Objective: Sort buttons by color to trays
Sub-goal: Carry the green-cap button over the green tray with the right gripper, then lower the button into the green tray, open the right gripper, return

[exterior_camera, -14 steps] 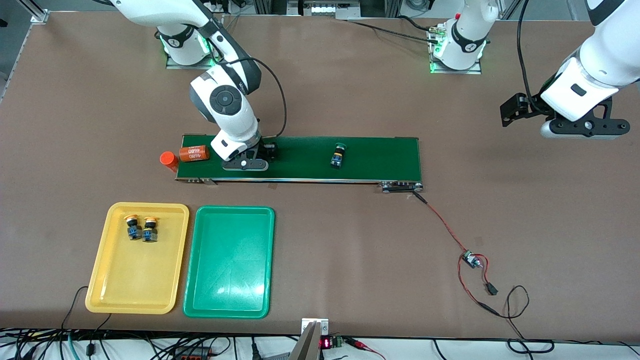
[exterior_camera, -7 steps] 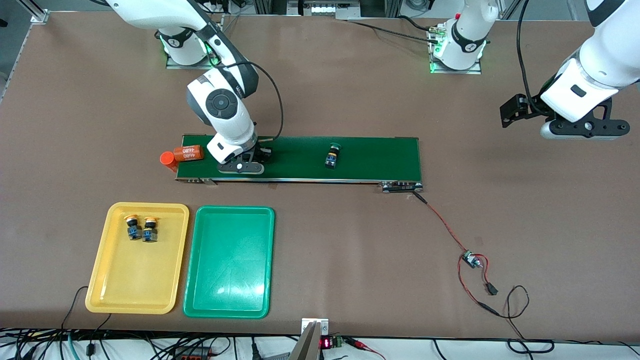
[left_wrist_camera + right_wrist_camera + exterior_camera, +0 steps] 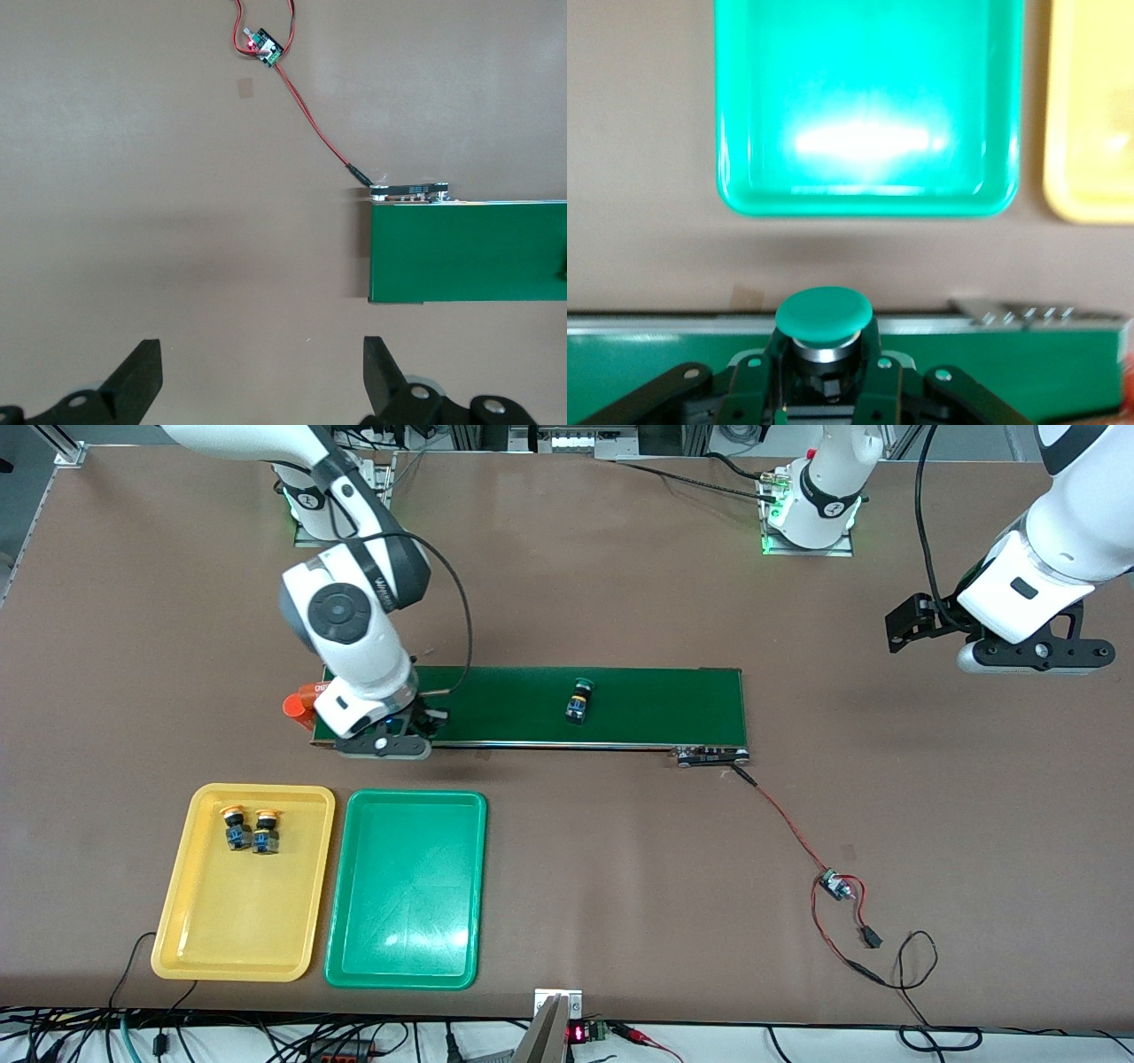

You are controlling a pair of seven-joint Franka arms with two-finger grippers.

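Note:
My right gripper (image 3: 385, 742) hangs over the conveyor belt (image 3: 656, 708) at the right arm's end and is shut on a green button (image 3: 824, 314), cap up between its fingers. A second green button (image 3: 579, 698) lies on the belt near its middle. Two yellow-orange buttons (image 3: 235, 826) (image 3: 266, 830) lie side by side in the yellow tray (image 3: 239, 957). Beside it stands the green tray (image 3: 403, 974), seen also in the right wrist view as the green tray (image 3: 868, 199). My left gripper (image 3: 1032, 651) waits open over bare table at the left arm's end, its fingers (image 3: 142, 376) wide apart.
An orange cylinder (image 3: 299, 707) stands off the belt's end beside my right arm, and another is mostly hidden by that arm. A red wire runs from the belt's motor end (image 3: 713, 756) to a small circuit board (image 3: 835, 886). Cables line the table's front edge.
My right gripper closed on a green button and carried it along the belt toward the right arm's end and the trays. The other green button rode the belt the same way.

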